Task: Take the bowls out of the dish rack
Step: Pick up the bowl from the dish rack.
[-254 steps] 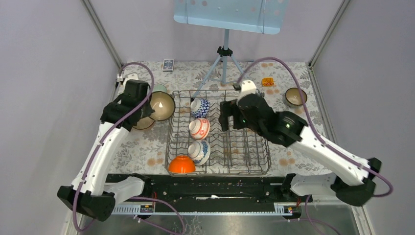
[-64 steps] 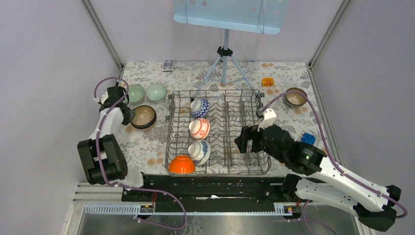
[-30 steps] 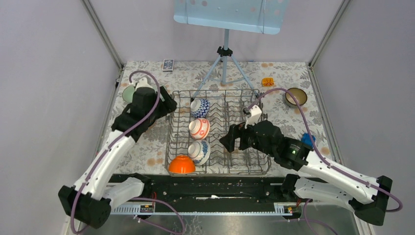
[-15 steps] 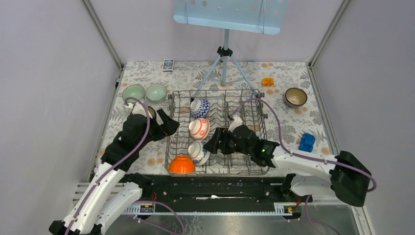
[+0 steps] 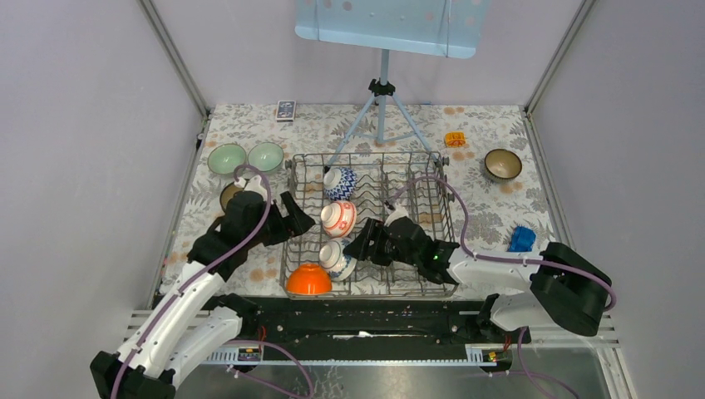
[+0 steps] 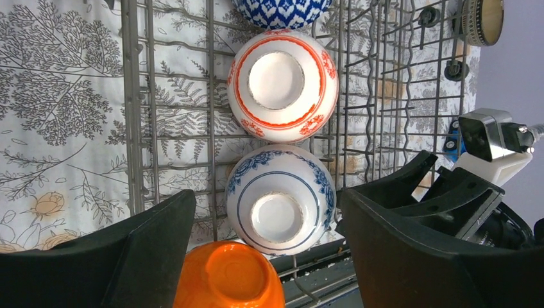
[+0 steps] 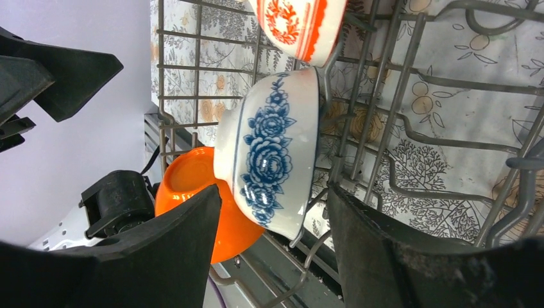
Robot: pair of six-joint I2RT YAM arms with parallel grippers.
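The dish rack [image 5: 416, 208] holds a column of bowls on its left side: a blue-patterned bowl [image 5: 340, 183], a red-and-white bowl [image 5: 338, 218], a blue-and-white flowered bowl [image 5: 337, 259] and an orange bowl [image 5: 308, 280]. My left gripper [image 5: 296, 218] hangs open above the rack's left edge; its wrist view looks down on the flowered bowl [image 6: 280, 199] and the orange bowl [image 6: 228, 276] between its spread fingers. My right gripper [image 5: 363, 243] is open inside the rack, its fingers [image 7: 186, 250] straddling the lower edge of the flowered bowl [image 7: 272, 151] with gaps on both sides.
Two pale green bowls [image 5: 226, 158] [image 5: 266, 156] and a brown bowl [image 5: 229, 195] sit left of the rack. Another brown bowl [image 5: 503, 165] sits at the back right. A tripod stand [image 5: 381, 108] rises behind the rack. A blue object [image 5: 522, 239] lies on the right.
My left gripper has swung from the bowls on the left over to the rack's left edge. My right gripper has slid left and down to the flowered bowl, its fingers narrowing.
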